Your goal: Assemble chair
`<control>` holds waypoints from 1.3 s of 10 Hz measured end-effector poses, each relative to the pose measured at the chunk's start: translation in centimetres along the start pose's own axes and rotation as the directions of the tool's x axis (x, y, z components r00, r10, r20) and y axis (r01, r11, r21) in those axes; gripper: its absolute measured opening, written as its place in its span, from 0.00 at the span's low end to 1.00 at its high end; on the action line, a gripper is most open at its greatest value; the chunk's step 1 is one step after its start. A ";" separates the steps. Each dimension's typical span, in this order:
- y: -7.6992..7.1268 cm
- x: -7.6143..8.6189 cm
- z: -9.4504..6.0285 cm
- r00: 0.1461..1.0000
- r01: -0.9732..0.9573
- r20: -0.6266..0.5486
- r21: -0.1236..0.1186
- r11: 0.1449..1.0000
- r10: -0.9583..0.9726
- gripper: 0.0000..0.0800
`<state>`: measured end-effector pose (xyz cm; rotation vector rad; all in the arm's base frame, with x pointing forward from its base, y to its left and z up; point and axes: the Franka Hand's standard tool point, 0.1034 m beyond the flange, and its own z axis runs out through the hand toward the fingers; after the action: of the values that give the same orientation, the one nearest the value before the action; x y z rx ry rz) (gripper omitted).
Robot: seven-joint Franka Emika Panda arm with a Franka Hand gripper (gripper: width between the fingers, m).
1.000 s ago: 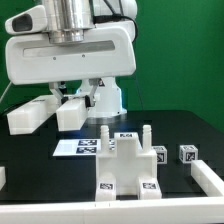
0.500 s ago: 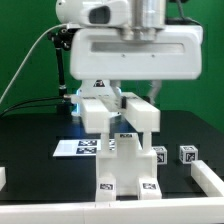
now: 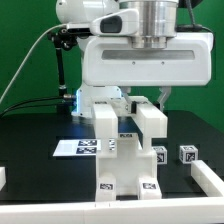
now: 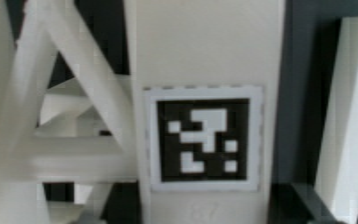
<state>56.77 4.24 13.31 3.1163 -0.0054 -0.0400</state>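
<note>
Partway apart, claw (image 3: 130,125) fingers flanking chair part (image 3: 127,165).

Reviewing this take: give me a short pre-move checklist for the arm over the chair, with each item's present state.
1. Gripper holds a part: ok, the white part sits between the fingers.
2. Held part over the chair base: ok, roughly above it in the exterior view.
3. Held part aligned with the posts: looks roughly so in the exterior view.
4. Part seated on the base: cannot tell from either view.
5. Loose tagged blocks away from the gripper: ok, on the exterior view's right.
6. Marker board uncovered: ok.
</note>
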 end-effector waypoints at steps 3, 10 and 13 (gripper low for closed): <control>-0.4 1.2 0.2 1.000 -0.026 -0.008 -0.005 1.000 0.026 0.36; -0.1 1.2 0.2 0.999 -0.032 -0.023 -0.002 0.999 0.032 0.36; 0.1 0.6 0.2 0.999 -0.038 -0.016 0.001 0.999 0.038 0.36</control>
<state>57.37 4.13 13.07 3.1157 -0.0642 -0.0137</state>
